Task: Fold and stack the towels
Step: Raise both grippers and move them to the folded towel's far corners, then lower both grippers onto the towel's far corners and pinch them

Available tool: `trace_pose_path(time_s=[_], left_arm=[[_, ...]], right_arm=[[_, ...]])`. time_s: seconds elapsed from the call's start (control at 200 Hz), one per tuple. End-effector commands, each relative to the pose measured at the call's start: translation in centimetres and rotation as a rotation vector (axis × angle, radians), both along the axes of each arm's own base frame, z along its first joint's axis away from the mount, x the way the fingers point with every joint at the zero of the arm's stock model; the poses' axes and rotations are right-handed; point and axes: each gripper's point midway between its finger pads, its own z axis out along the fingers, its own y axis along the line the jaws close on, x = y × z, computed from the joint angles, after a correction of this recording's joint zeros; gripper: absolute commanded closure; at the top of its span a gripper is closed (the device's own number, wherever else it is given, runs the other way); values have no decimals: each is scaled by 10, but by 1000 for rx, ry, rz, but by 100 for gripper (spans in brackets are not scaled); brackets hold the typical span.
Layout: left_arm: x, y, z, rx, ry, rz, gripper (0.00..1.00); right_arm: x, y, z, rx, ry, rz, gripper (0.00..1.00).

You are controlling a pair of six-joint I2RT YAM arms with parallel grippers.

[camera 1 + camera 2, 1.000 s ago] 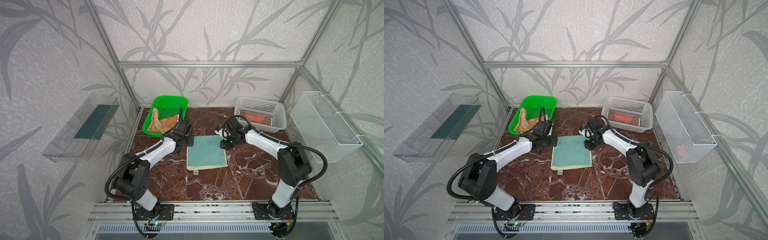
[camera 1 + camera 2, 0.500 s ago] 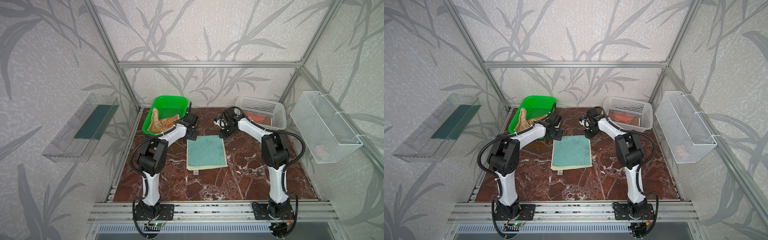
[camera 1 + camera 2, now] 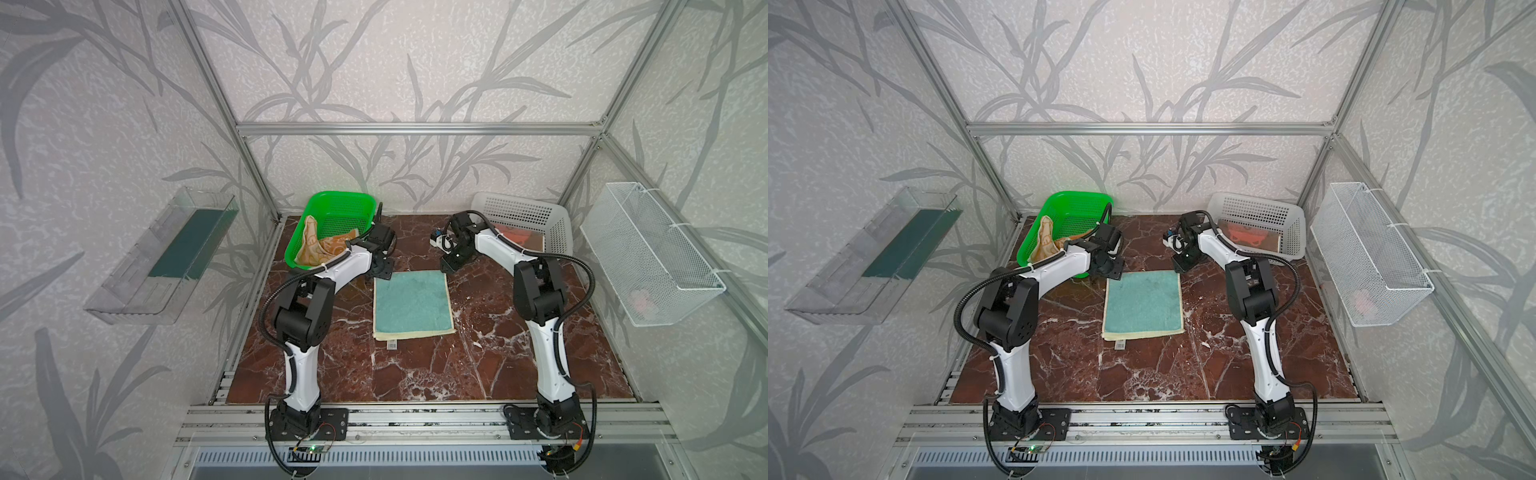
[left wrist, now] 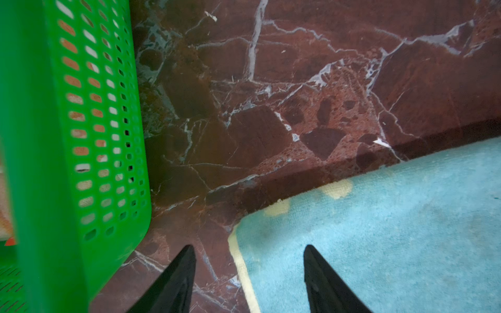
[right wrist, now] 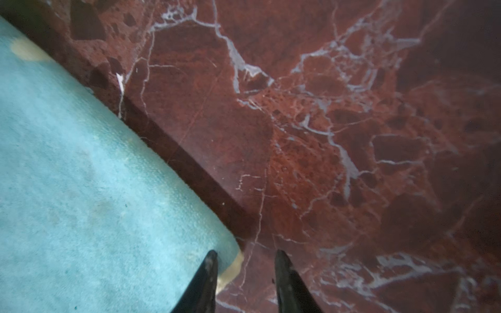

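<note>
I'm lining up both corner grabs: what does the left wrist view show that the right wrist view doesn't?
Only the left wrist view: the green basket, its perforated wall standing apart from the towel, and the left gripper, open wide over one corner of the teal towel. Only the right wrist view: the right gripper, open less widely, over another corner of that towel. Both: the teal towel with its pale yellow edge, lying flat on the red marble table.
</note>
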Motion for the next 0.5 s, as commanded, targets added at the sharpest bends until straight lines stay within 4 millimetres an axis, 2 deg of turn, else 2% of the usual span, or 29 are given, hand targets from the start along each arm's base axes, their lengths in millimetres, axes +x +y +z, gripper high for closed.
trace_pose_path(time_s=[0.0, 0.31, 0.5], left_arm=[[2, 2, 6, 4, -9, -3, 36], [3, 3, 6, 11, -11, -18, 35], [5, 5, 7, 8, -13, -23, 32]], right_arm=[[-9, 7, -1, 20, 39, 43, 64], [-8, 5, -13, -14, 58, 41, 68], [-11, 2, -21, -38, 82, 50, 82]])
